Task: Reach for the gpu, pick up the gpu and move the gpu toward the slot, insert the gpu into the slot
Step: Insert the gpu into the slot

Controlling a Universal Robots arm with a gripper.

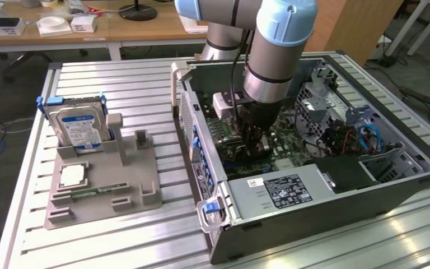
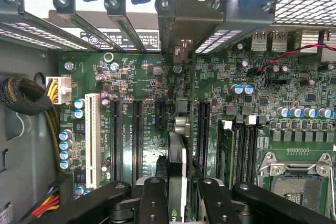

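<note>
Gripper (image 2: 177,203) fingers (image 2: 153,200) sit closed on the gpu (image 2: 177,169), held edge-on between them. The card stands upright directly below the tool, over a long dark slot (image 2: 181,129) on the green motherboard (image 2: 252,77). In the exterior view the arm (image 1: 275,56) reaches down into the open computer case (image 1: 394,185), gripper (image 1: 254,147) just above the board.

Matt black fingers (image 2: 152,203) – glossy green motherboard (image 2: 252,103), ribbed aluminium table (image 1: 125,84).

Wooden desk (image 1: 125,31) behind slatted metal table (image 1: 125,78).
</note>
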